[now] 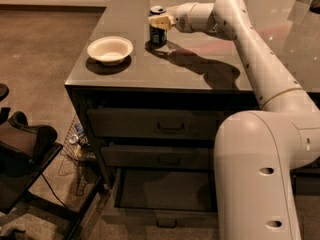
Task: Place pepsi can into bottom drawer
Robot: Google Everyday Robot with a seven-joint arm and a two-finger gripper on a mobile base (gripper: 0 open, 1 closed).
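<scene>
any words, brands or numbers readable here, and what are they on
pepsi can: pale marks on its side, too blurred to read.
white bowl: no text.
bottom drawer: no text on its front.
small items on the floor beside the cabinet: too small to read.
gripper, at the can's upper part: no markings visible.

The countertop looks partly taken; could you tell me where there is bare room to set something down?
Bare: the front strip of the countertop right of the bowl, and the gap between bowl and can. Crowded: the back, where the tool sits at the can and the arm reaches across. The open bottom drawer looks bare.
</scene>
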